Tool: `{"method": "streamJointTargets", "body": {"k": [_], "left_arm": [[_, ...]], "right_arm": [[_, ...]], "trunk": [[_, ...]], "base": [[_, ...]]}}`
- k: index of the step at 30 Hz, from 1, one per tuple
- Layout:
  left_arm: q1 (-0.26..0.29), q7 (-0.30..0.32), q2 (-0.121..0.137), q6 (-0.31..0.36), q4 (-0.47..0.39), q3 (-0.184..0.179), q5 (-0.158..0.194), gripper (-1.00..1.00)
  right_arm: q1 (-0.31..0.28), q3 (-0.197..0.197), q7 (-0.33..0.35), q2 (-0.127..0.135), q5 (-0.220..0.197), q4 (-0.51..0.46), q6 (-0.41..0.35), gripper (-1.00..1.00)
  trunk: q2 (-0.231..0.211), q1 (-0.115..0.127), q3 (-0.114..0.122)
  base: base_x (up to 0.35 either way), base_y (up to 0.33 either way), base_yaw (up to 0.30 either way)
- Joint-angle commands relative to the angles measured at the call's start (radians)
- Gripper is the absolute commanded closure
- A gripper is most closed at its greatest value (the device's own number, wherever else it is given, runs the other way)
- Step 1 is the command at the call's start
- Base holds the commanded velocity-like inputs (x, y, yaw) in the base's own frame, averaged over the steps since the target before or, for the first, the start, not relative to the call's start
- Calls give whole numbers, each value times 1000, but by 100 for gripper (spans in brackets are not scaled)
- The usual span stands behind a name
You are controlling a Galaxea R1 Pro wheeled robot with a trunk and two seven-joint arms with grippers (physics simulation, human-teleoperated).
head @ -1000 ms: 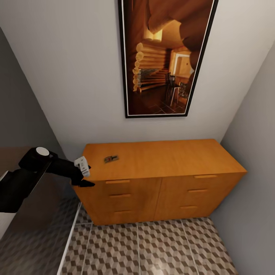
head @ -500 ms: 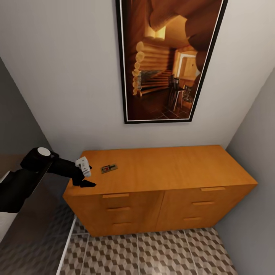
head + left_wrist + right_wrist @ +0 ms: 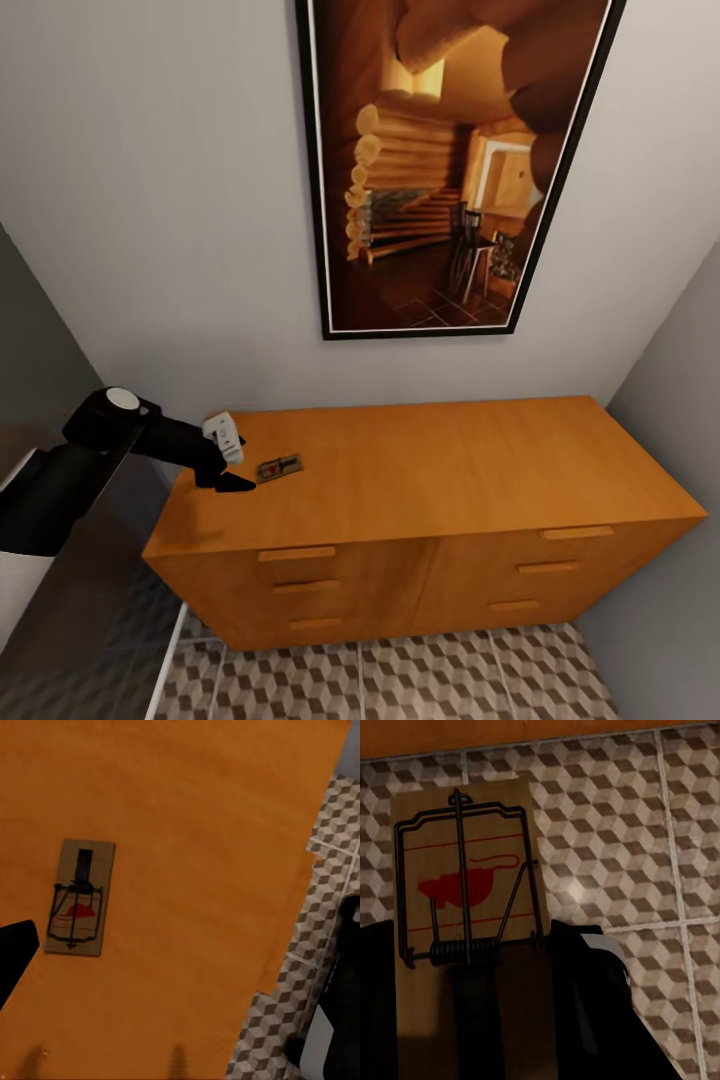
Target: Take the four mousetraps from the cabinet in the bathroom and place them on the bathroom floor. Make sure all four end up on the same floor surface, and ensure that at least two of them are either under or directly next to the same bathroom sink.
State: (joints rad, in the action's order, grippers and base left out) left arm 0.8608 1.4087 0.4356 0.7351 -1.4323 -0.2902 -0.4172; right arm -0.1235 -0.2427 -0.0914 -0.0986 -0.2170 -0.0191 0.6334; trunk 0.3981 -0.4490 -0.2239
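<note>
Room: pale walls met in a corner, with a tall black-framed picture (image 3: 455, 165) of a log interior hanging in the upper middle of the head view.
Cabinet: the orange-brown cabinet (image 3: 450, 480) stood against the wall across the lower half of the head view, its drawers closed; its top was the surface carrying one trap.
Floor: the bathroom floor (image 3: 400, 680) with its cube-pattern tiles ran along the bottom edge of the head view.
Mousetrap on the surface: one mousetrap (image 3: 279, 467) (image 3: 79, 898) lay flat near the left end of the cabinet top, at the left of the left wrist view, red mark and wire facing up.
Left gripper: the left gripper (image 3: 232, 481) hung over the left end of the surface, just beside that trap and not touching it; whether its jaws stood apart or together could not be told.
Right gripper: in the right wrist view the right gripper (image 3: 472, 1005) had its jaws clamped on a second mousetrap (image 3: 465, 892), held above the tiled floor.
</note>
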Motion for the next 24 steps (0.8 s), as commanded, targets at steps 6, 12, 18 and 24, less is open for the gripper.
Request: {"method": "streamJointTargets", "body": {"k": [6, 12, 18, 24], "left_arm": [[1, 3, -3, 9, 15, -1, -8, -100], [1, -2, -2, 8, 27, -1, -8, -100], [1, -4, -2, 6, 41, -2, -9, -100], [1, -5, -2, 5, 49, -5, -9, -100]], "right_arm": [[-1, -9, -2, 1, -8, 1, 3, 100], [-1, -9, -2, 2, -8, 1, 3, 100], [-1, -9, -2, 2, -8, 2, 3, 100], [0, -9, -2, 2, -8, 2, 3, 100]], "trunk": [[2, -1, -2], [2, -1, -2], [2, -1, -2], [2, -1, -2]], "base": [[223, 0, 0], [119, 0, 0], [22, 0, 0], [3, 0, 0]]}}
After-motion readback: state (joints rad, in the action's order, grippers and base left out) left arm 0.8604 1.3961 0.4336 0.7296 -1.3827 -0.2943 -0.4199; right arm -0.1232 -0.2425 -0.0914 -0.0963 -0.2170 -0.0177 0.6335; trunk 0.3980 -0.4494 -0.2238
